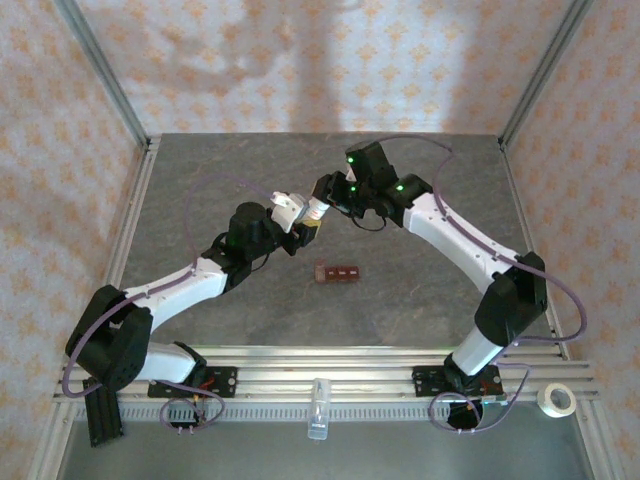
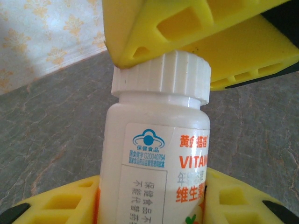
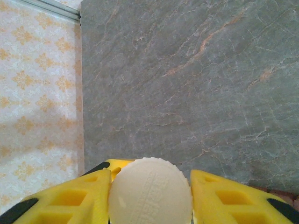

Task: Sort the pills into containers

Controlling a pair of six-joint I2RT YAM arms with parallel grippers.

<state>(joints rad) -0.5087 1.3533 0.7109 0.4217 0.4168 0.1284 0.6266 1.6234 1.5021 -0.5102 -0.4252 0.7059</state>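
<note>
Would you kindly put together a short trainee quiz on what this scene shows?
1. True or false: the containers sit between the left fingers.
2. The right fingers grip which part of the bottle: A label, B cap, C base?
3. Fill in: the containers lie on the ____.
Key: 1 false, since the left fingers hold the bottle; 2 B; 3 table.

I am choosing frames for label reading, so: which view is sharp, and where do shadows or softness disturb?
Left wrist: the bottle label is sharp and evenly lit. Right wrist: the cap is slightly soft, close to the lens; the table veins are crisp. Top external: soft overall, with blotchy shadows on the back wall.
</note>
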